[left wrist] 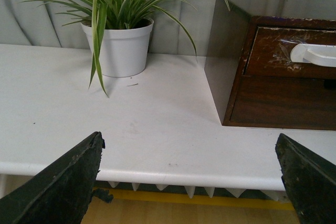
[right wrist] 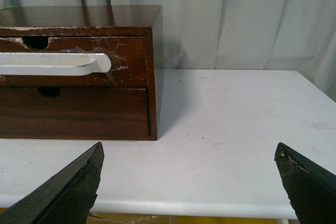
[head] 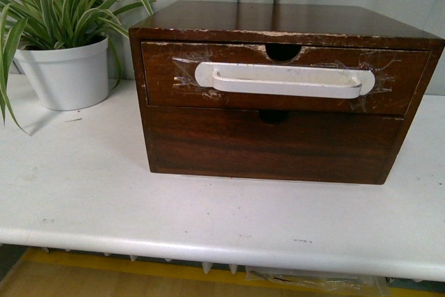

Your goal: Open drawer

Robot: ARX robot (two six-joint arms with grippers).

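The drawer (head: pixel 174 92) is the upper one of a dark brown wooden cabinet (head: pixel 278 19) on a white table (head: pixel 83 193). It is shut. A long white handle (head: pixel 285 80) is taped across its front, under a half-round notch (head: pixel 283 52) in the chipped upper edge. The drawer also shows in the left wrist view (left wrist: pixel 273 56) and in the right wrist view (right wrist: pixel 131 51). My left gripper (left wrist: pixel 189 153) is open and empty, in front of the table's edge, left of the cabinet. My right gripper (right wrist: pixel 189 153) is open and empty, right of the cabinet. Neither arm shows in the front view.
A plain handle-less lower drawer front (head: pixel 271 145) sits under the taped one. A spider plant in a white pot (head: pixel 66 74) stands on the table left of the cabinet. Grey curtains (right wrist: pixel 236 19) hang behind. The table's front edge (head: pixel 222 252) is near.
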